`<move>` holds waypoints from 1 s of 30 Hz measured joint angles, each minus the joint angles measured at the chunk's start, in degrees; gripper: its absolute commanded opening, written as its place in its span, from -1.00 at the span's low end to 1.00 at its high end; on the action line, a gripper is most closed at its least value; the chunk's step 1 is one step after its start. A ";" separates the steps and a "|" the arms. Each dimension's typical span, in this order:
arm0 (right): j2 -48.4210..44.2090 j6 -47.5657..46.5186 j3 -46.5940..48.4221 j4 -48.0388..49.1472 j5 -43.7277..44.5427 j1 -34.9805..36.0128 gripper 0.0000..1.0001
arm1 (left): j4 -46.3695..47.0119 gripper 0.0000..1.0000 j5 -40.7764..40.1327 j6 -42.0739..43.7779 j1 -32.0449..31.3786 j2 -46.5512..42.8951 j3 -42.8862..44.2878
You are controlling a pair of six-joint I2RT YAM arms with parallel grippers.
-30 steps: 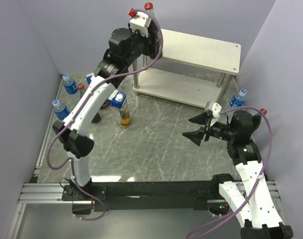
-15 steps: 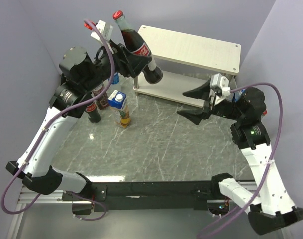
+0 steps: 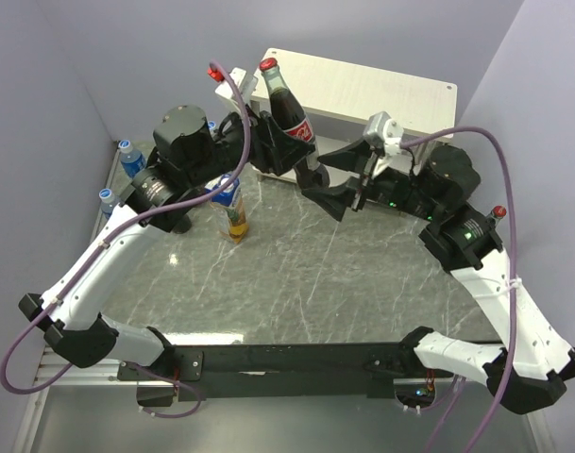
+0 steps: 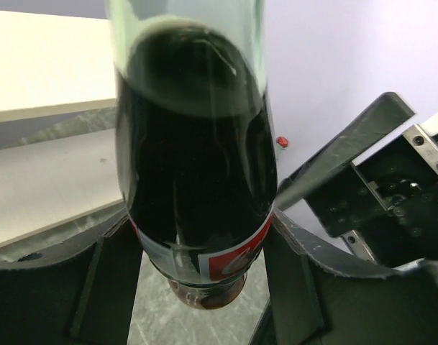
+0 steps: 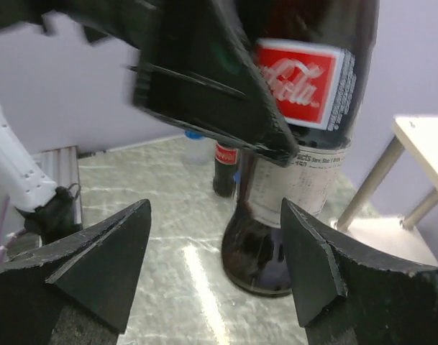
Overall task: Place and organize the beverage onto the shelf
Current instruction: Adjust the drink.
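A dark Coca-Cola bottle point(image 3: 285, 99) with a red cap hangs tilted above the table, just in front of the pale two-tier shelf point(image 3: 391, 90). My left gripper point(image 3: 285, 146) is shut on its lower body. In the left wrist view the bottle point(image 4: 197, 180) fills the gap between my fingers point(image 4: 103, 287). My right gripper point(image 3: 325, 189) stands open close beside the bottle's base, not touching it. In the right wrist view the bottle point(image 5: 305, 144) lies ahead of the open right gripper point(image 5: 211, 266), nearer the right finger point(image 5: 319, 266).
A juice carton point(image 3: 232, 203) stands on the marble table under the left arm. Two water bottles point(image 3: 128, 159) point(image 3: 108, 196) stand at the far left edge. Another Coca-Cola bottle point(image 5: 224, 169) stands behind. A red cap point(image 3: 498, 212) shows behind the right arm.
The left arm carried the Coca-Cola bottle toward the near side, to the shelf's front. The right arm swung left and forward until its open jaws came beside the bottle's base.
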 measured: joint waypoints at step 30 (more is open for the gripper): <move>4.35 1.77 -1.38 -0.07 23.71 6.54 -0.52 | 1.05 -0.99 -5.16 0.02 -6.38 1.03 -0.74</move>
